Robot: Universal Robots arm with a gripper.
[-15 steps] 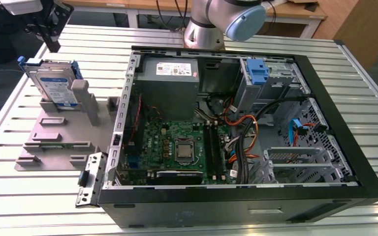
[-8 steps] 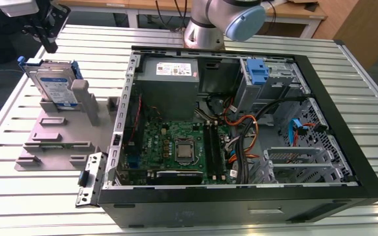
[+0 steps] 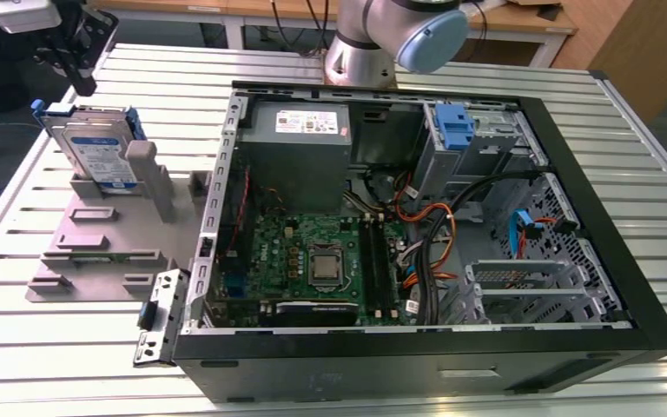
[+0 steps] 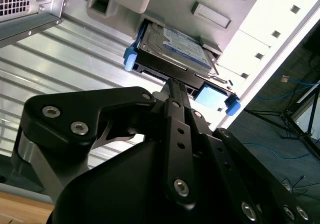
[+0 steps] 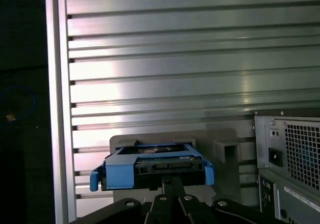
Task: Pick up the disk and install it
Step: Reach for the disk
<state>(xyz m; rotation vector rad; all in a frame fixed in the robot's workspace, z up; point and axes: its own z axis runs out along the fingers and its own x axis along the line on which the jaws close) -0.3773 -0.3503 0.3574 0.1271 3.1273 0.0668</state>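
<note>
Our fingers (image 4: 176, 102) are sitting pressed together, gripping nothing — we are hovering just above the disk (image 3: 93, 149), which is standing upright in a grey holder (image 3: 102, 230) on the tabletop (image 3: 32, 347).

Slatted aluminium table (image 3: 56, 365) carries open computer case (image 3: 426, 365), grey fixture plate (image 3: 90, 261), arm base (image 3: 360, 65).

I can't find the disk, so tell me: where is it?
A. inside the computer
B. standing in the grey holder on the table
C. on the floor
B: the disk stands on edge in the grey holder on the table, beside the open computer.
</note>
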